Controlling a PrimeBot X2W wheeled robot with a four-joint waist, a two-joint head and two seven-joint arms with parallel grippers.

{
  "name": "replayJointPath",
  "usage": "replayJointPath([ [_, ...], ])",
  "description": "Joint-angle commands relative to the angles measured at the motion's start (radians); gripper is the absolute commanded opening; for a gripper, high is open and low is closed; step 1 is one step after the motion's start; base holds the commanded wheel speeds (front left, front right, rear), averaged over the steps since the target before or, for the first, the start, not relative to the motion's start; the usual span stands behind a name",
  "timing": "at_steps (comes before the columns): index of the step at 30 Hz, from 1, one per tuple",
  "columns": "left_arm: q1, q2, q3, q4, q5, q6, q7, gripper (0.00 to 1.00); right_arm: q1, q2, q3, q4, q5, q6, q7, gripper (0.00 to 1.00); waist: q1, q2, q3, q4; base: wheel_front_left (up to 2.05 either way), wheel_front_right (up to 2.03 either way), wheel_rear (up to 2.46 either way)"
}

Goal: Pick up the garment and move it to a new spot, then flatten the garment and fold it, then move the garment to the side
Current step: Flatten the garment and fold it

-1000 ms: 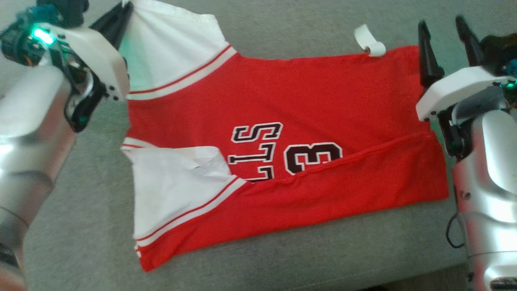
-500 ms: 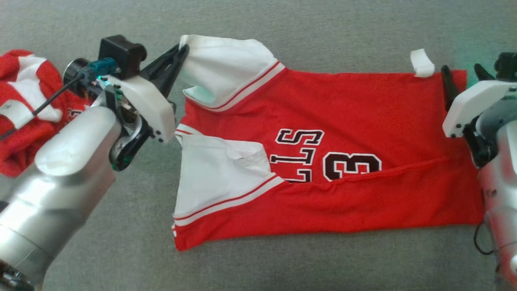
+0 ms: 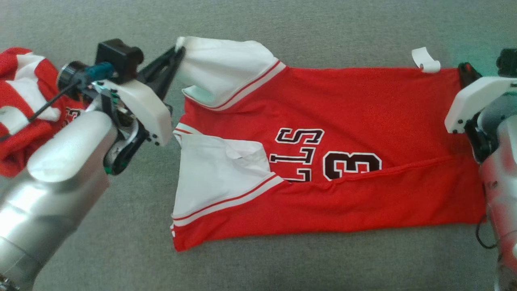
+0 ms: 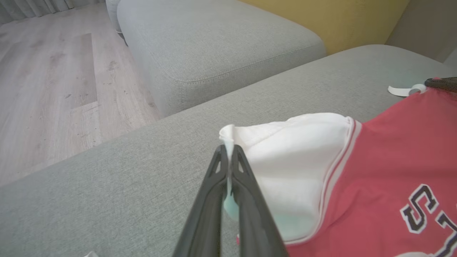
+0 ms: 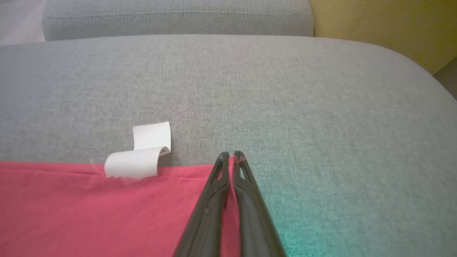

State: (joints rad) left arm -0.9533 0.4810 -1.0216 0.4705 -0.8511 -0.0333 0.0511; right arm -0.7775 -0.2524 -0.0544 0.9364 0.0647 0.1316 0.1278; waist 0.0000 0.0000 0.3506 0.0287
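1. Location of item: the red jersey (image 3: 343, 109) lies spread on the grey sofa cushion (image 3: 282, 266). Its long axis runs left to right across the robot's front, collar end to the left and hem to the right.
2. Condition of item: the near long edge is turned up over the body, covering the lower part of the lettering. The far long edge is not yet folded.
3. Left claw (image 3: 179, 49): closed, pinching the outer edge of the far white sleeve (image 3: 226, 64) and lifting it slightly off the cushion.
4. Right claw (image 5: 231, 156): closed, with red fabric caught between its fingers at the far hem corner, just beside the curled white label (image 5: 137, 160).
5. Governing relation: both claws hold the far edge, one at each end of the long axis. The body of the jersey lies on the robot's side of both. Each arm is nearest its own end, so neither needs to cross.
6. Assessment: the fold appears to be in progress. The next move probably calls for carrying the far edge towards the robot with both claws level, keeping the cloth taut between them.
7. Risk: the sleeve grip is shallow and could slip.
8. Other matter: a second garment (image 3: 20, 109) lies bunched to the left, well apart.
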Motion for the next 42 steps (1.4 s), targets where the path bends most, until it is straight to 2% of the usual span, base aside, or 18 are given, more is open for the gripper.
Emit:
replayJointPath([
  [1, -0.036, 0.049, 0.055, -0.016, 0.003, 0.01, -0.008, 0.0, -0.041, 0.002, 0.021, -0.025, 0.01, -0.001, -0.021, 0.0, 0.0, 0.0, 0.0, -0.006, 0.0, 0.0, 0.0],
  [8, -0.089, 0.065, 0.102, 0.052, -0.005, 0.026, -0.045, 0.0, -0.128, 0.016, 0.055, -0.039, 0.079, -0.001, -0.086, 0.0, 0.0, 0.0, 0.016, -0.034, 0.0, 0.0, 0.0],
  [14, -0.193, 0.043, 0.138, 0.168, 0.016, 0.025, -0.121, 0.0, -0.215, 0.013, 0.1, -0.056, 0.137, -0.001, -0.173, 0.0, 0.0, 0.0, 0.035, -0.05, 0.0, 0.0, 0.0],
  [20, -0.226, 0.015, 0.129, 0.245, 0.027, -0.013, -0.16, 0.0, -0.224, 0.001, 0.121, -0.024, 0.161, -0.001, -0.228, 0.0, 0.0, 0.0, 0.026, -0.043, 0.0, 0.0, 0.0],
  [24, -0.196, 0.021, 0.099, 0.253, 0.036, -0.039, -0.161, 0.0, -0.185, -0.006, 0.144, 0.007, 0.189, -0.001, -0.24, 0.0, 0.0, 0.0, -0.002, -0.033, 0.0, 0.0, 0.0],
  [28, -0.124, 0.049, 0.079, 0.199, 0.013, -0.062, -0.147, 0.0, -0.13, -0.012, 0.164, 0.023, 0.253, -0.001, -0.24, 0.0, 0.0, 0.0, -0.04, -0.023, 0.0, 0.0, 0.0],
  [32, -0.032, 0.105, 0.061, 0.086, -0.029, -0.072, -0.095, 0.0, -0.063, -0.042, 0.213, 0.015, 0.318, -0.001, -0.208, 0.0, 0.0, 0.0, -0.069, -0.011, 0.0, 0.0, 0.0],
  [42, 0.175, 0.26, -0.013, -0.233, -0.096, -0.041, 0.065, 0.0, 0.077, -0.15, 0.342, -0.049, 0.456, -0.001, -0.063, 0.0, 0.0, 0.0, -0.128, 0.01, 0.0, 0.0, 0.0],
])
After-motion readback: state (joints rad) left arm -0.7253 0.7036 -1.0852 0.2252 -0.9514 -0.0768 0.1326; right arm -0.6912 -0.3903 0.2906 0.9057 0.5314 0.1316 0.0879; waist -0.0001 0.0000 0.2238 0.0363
